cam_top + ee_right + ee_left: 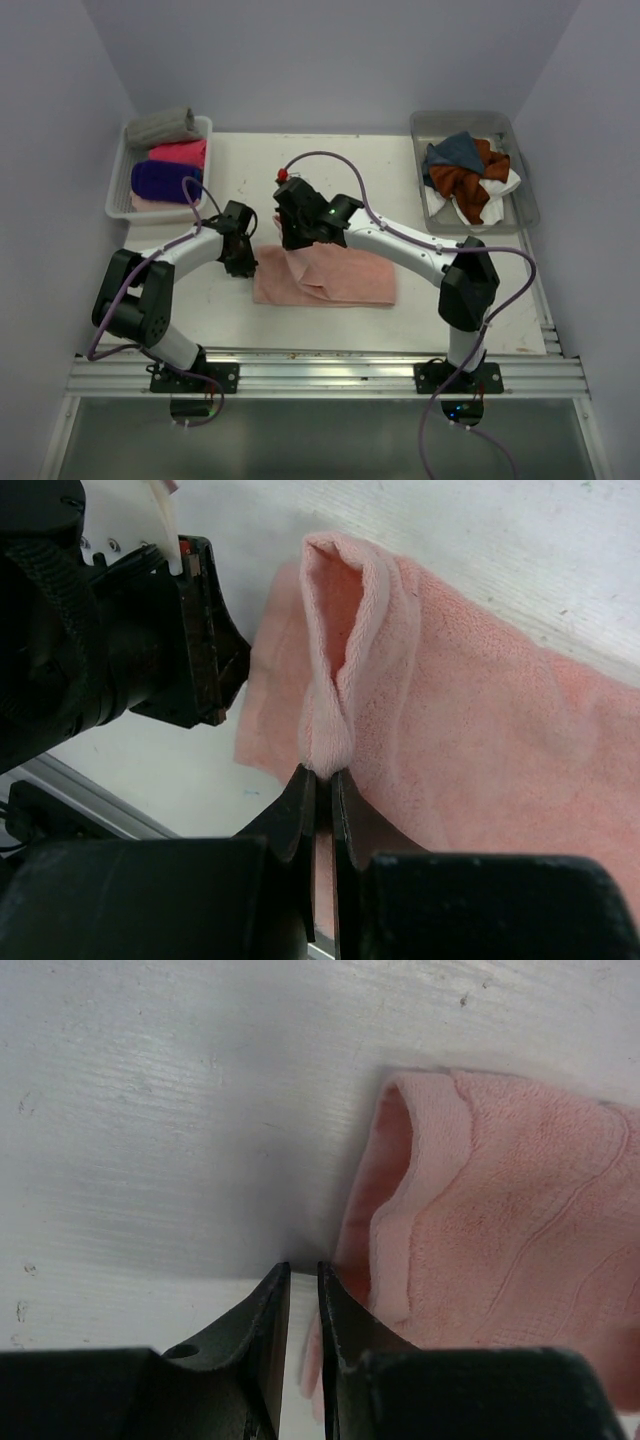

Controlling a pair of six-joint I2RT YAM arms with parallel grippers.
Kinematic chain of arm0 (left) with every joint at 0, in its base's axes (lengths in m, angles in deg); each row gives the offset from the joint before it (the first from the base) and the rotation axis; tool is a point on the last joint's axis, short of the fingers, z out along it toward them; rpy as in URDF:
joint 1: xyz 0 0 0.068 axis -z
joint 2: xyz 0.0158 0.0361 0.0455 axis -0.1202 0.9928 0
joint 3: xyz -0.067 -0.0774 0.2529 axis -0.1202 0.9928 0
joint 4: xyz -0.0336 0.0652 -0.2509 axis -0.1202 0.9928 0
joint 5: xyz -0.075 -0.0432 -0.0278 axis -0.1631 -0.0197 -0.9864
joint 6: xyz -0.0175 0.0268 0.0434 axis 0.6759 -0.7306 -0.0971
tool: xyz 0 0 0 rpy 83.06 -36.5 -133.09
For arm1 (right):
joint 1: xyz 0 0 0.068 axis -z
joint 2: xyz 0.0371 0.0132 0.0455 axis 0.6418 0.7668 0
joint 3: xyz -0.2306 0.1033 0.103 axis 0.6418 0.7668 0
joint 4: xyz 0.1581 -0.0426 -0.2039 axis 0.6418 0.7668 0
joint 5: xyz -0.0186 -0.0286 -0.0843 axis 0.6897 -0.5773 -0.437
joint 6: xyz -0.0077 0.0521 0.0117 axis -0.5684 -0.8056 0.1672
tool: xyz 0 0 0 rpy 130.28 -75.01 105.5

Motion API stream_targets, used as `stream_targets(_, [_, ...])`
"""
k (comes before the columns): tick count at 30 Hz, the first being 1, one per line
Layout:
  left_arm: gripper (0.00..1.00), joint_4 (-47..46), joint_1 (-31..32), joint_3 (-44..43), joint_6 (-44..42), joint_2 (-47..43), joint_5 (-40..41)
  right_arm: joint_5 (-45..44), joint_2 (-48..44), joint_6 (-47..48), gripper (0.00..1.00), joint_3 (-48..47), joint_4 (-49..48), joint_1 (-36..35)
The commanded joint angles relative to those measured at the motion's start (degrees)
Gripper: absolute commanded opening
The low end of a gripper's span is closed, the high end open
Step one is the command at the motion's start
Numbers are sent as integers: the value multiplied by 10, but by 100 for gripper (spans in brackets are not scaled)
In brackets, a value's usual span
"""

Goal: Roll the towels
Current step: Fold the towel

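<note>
Right wrist: pinching salmon towel (480,730) fold with right gripper (322,775), needing a tight, even tuck; left gripper (303,1270) alongside, narrowly parted, hold unclear.

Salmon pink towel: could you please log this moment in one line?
right gripper: shut on salmon pink towel fold | left gripper: at its edge, grip unclear

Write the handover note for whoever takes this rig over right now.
Grippers: the right gripper is shut on a raised fold near the left end of the salmon pink towel. The left gripper has its jaws barely apart, empty, beside that edge.
Towel: otherwise flat, mid-table.
Done: grey roll, hot pink roll and purple roll sit in the white tray.
Left: roll this towel. The teal towel, rust orange towel and white towel lie heaped, unrolled, in the grey bin.
</note>
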Motion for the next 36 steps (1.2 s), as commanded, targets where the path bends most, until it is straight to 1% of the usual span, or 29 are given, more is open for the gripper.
stream_targets(1, [20,-27,0,6,6,12,-4,23,20,-15,0,-33,-30,-10])
stream_targets(15, [21,-26,0,14,8,5,0,59,93,-33,0,-45,-54,-22])
stream_targets(16, [21,-24,0,14,8,3,1,66,98,-34,4,-50,-58,-22])
stream_targets(18, [21,-14,0,16,8,-4,9,77,109,-32,18,-61,-71,-23])
stream_targets(19, [21,-9,0,16,10,-7,15,80,113,-31,35,-65,-76,-23])
stream_targets(21, [21,12,-5,13,10,-16,29,100,117,-24,50,-75,-80,-22])
stream_targets(23, [21,27,-13,10,12,-37,39,93,107,-12,62,-78,-79,-21])
stream_targets(24, [21,37,-26,9,11,-45,38,85,84,-10,63,-72,-82,-20])
stream_targets(25, [21,42,-34,7,11,-57,39,72,69,-7,63,-48,-84,-14])
stream_targets(26, [21,45,-41,5,11,-77,40,49,49,-8,57,-32,-89,-1])
stream_targets(28, [21,62,-61,-9,11,-95,47,31,-12,-13,47,38,-97,22])
stream_targets(29, [21,68,-64,-16,12,-109,58,25,-34,-14,31,65,-100,52])
stream_targets(30, [22,70,-64,-24,9,-117,53,11,-79,-17,25,123,-100,68])
stream_targets(31, [22,67,-64,-26,6,-132,38,7,-101,-16,18,152,-98,103])
stream_targets(32, [22,54,-58,-27,3,-139,31,1,-119,-16,9,199,-92,120])
stream_targets(33, [22,47,-51,-34,4,-145,29,-6,-156,-14,5,219,-85,136])
stream_targets(34, [23,31,-40,-38,5,-151,27,-6,-169,-9,3,236,-72,165])
stream_targets(35, [23,21,-5,-43,6,-150,24,-6,-183,-4,2,259,-62,179])
stream_targets(36, [23,15,14,-55,10,-147,22,-11,-190,6,2,267,-50,191])
